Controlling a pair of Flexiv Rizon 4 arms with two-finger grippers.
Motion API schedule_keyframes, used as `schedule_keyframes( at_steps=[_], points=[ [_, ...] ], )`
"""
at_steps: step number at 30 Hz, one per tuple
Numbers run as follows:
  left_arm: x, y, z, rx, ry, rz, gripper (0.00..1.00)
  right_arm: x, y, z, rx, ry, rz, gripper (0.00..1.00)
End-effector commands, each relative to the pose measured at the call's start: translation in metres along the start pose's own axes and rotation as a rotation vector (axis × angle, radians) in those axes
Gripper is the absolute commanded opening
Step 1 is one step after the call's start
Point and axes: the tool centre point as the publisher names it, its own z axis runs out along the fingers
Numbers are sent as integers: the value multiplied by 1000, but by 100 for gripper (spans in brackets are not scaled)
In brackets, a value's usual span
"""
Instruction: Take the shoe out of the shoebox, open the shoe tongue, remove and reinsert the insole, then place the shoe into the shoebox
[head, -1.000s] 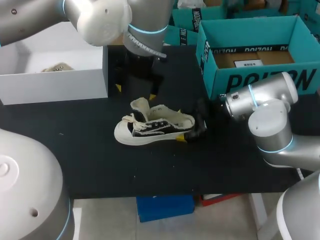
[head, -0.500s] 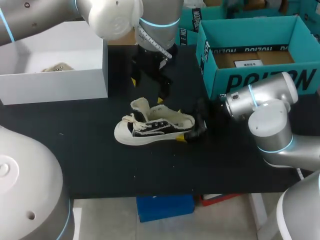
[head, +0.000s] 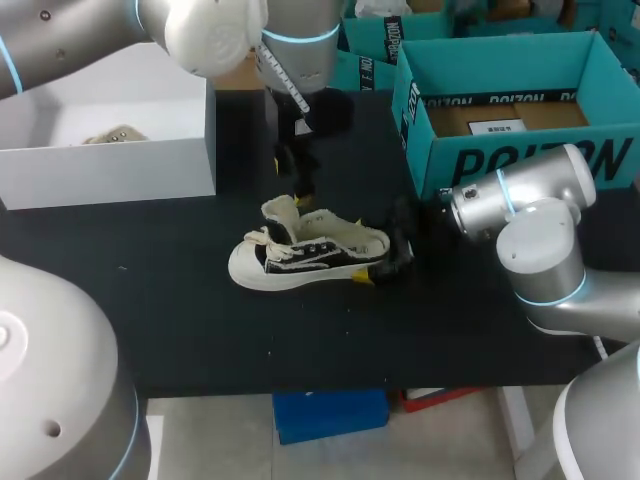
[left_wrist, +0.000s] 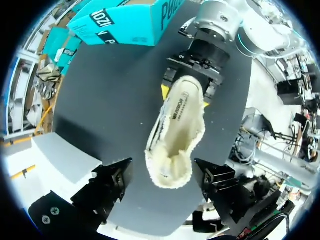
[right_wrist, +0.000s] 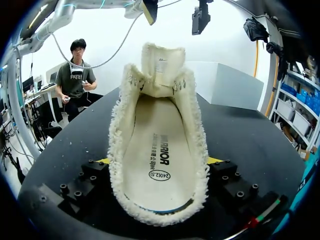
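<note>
A cream and black shoe (head: 305, 258) lies on its sole in the middle of the black table, toe toward my left side. Its tongue (right_wrist: 162, 65) stands pulled up, and the cream printed insole (right_wrist: 157, 150) lies inside. My right gripper (head: 397, 250) is shut on the heel, one yellow tip on each side of it (right_wrist: 157, 162). My left gripper (head: 293, 178) hangs just above the tongue end. In the left wrist view its dark fingers (left_wrist: 107, 182) straddle the shoe's front (left_wrist: 177, 130) with gaps on both sides, open.
A teal shoebox (head: 480, 160) stands open at the back right, close behind my right arm. A white open box (head: 110, 165) with a pale item inside sits at the back left. Bare black tabletop (head: 200, 330) lies in front of the shoe.
My left wrist has turned and moved over the shoe's tongue, its fingers drawing somewhat closer together. The right gripper and the shoe have stayed put.
</note>
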Motion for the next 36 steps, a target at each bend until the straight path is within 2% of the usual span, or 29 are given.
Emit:
schedule_keyframes(
  at_steps=[1, 22, 26, 36],
  points=[
    [-7, -8, 4, 41, 212, 511, 0, 0, -2, 2, 1, -1, 1, 0],
    [-7, -8, 4, 41, 212, 511, 0, 0, -2, 2, 1, -1, 1, 0],
    [-1, -8, 9, 60, 249, 480, 0, 0, -2, 2, 1, -1, 1, 0],
    [18, -30, 13, 84, 262, 491, 0, 0, -2, 2, 1, -1, 1, 0]
  ],
)
